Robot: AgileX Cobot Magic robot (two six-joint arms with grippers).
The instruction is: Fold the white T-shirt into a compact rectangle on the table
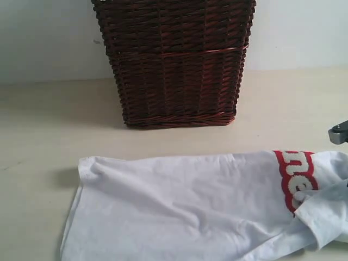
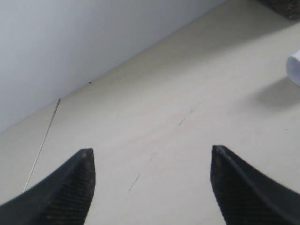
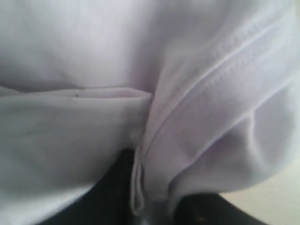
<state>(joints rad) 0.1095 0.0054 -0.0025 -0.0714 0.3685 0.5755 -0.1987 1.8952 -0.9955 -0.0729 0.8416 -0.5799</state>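
A big basket (image 1: 175, 62) stands in the upper middle of the picture. It is dark brown and woven from thin sticks, with a redder band around it. The frame's edge cuts off its top. Behind it is a plain pale wall (image 1: 49, 38), filling the upper left and upper right.

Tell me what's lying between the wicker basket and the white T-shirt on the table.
Nothing. Only a bare strip of the table separates the dark wicker basket from the far edge of the white T-shirt, as the exterior view shows.
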